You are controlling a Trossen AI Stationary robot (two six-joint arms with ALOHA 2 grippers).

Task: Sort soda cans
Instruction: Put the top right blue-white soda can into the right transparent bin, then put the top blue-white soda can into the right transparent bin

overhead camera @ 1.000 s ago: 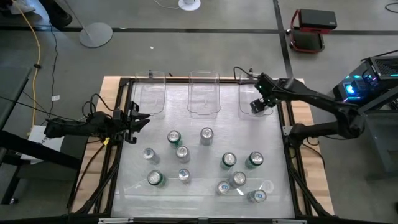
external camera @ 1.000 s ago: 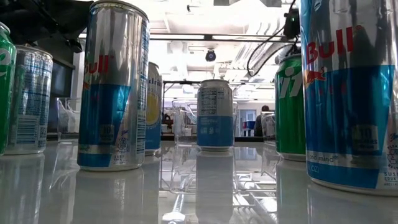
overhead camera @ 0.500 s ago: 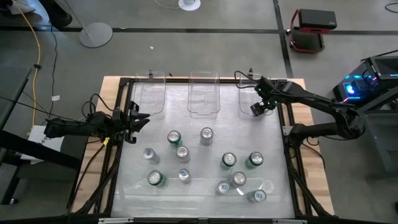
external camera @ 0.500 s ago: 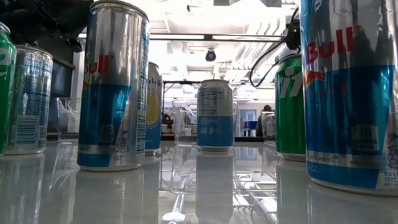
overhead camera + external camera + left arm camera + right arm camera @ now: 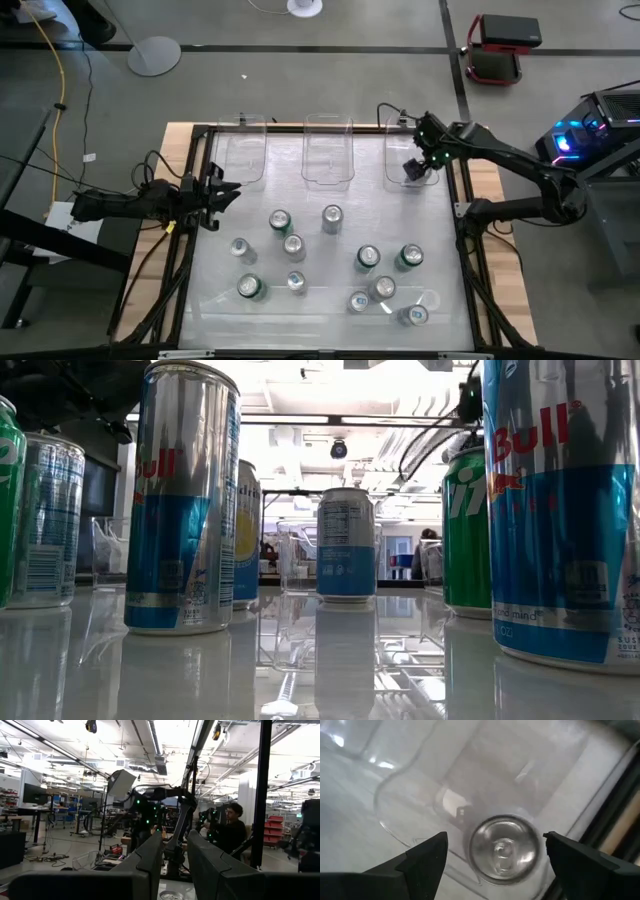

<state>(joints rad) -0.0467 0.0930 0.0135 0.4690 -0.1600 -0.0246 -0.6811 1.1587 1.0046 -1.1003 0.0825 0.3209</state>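
right gripper (image 5: 492, 857) spread wide, empty over silver can (image 5: 504, 849) dropped in right bin (image 5: 405, 827); next, likely fetching another.

The high view looks straight down on the whole bench (image 5: 200, 310), the low view sits at bench height close behind the soda cans (image 5: 186, 500) facing the room — both share those cans — while each wrist view looks forward past its own end effector, right one close over a clear bin (image 5: 485, 765).

three clear bins (image 5: 327, 150) along the table's (image 5: 185, 135) far edge — wooden rim
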